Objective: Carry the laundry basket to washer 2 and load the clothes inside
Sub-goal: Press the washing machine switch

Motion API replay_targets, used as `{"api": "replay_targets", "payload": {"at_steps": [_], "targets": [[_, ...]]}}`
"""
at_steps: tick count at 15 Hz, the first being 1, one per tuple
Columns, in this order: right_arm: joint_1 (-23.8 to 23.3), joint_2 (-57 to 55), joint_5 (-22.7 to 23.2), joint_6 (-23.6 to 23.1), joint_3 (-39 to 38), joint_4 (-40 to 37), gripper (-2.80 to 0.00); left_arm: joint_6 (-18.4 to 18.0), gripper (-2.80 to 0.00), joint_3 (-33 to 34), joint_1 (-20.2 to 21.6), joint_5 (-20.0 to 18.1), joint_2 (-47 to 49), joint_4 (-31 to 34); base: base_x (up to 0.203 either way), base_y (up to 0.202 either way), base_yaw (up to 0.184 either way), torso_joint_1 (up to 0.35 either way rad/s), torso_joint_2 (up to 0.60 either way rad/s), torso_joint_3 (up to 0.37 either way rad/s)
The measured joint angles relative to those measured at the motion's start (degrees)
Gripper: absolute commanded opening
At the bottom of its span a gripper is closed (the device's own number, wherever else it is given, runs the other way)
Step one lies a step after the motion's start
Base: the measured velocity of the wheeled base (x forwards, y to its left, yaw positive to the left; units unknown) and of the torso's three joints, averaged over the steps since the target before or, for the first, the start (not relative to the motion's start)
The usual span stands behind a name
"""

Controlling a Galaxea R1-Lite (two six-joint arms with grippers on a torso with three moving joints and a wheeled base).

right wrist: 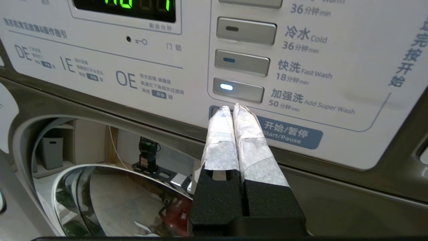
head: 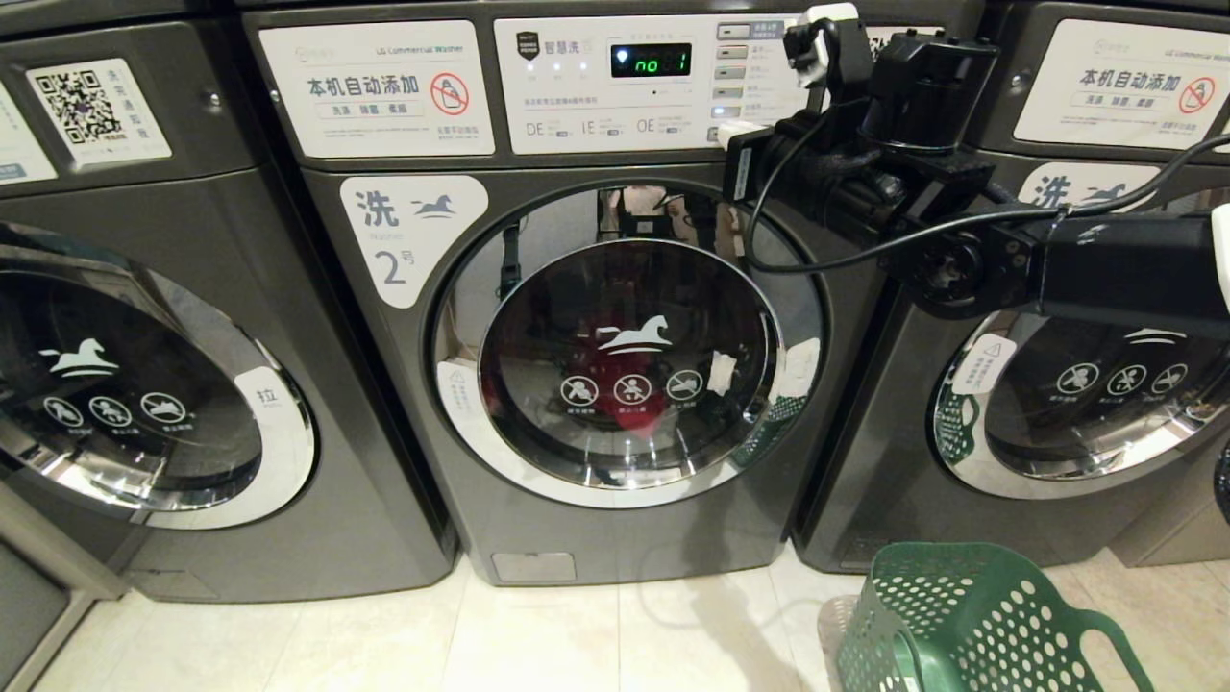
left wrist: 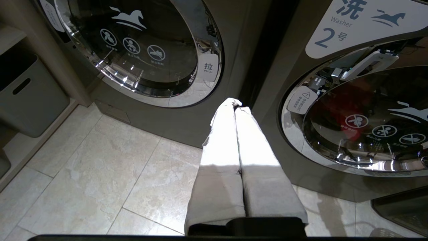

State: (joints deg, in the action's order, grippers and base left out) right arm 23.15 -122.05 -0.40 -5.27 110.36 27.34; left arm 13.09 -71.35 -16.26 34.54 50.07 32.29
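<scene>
Washer 2 (head: 404, 240) stands in the middle, dark grey, its round chrome-rimmed door (head: 629, 360) closed. Red clothes (head: 639, 408) show behind the glass. My right gripper (right wrist: 233, 108) is shut and empty, with its white-wrapped tips at the left end of the blue Start/Pause button (right wrist: 294, 134), just under a lit button (right wrist: 238, 89). In the head view it (head: 738, 131) reaches the control panel from the right. The green laundry basket (head: 971, 625) sits on the floor at lower right. My left gripper (left wrist: 236, 103), shut and empty, hangs high before the gap left of washer 2 (left wrist: 361, 30).
Alike washers flank washer 2, one on the left (head: 144, 384) and one on the right (head: 1076, 384), both with doors closed. The panel display (head: 651, 61) glows green. A grey bin (left wrist: 26, 97) stands on a low shelf at far left. Pale floor tiles (head: 577, 634) lie in front.
</scene>
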Motion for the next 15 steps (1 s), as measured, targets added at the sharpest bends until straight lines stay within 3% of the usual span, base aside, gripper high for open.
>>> {"api": "replay_targets", "payload": {"at_steps": [9, 15], "targets": [[1.07, 1.16, 0.24, 0.07, -1.23, 0.11, -2.8, -0.09, -2.8, -0.01, 0.0, 0.07, -1.27, 0.06, 0.0, 0.0, 0.0, 0.0, 0.0, 0.0], [3.59, 3.81, 0.56, 0.42, -6.42, 0.47, -2.8, -0.77, -2.8, 0.07, 0.01, 0.07, -2.07, 0.2, 0.0, 0.0, 0.0, 0.0, 0.0, 0.0]]}}
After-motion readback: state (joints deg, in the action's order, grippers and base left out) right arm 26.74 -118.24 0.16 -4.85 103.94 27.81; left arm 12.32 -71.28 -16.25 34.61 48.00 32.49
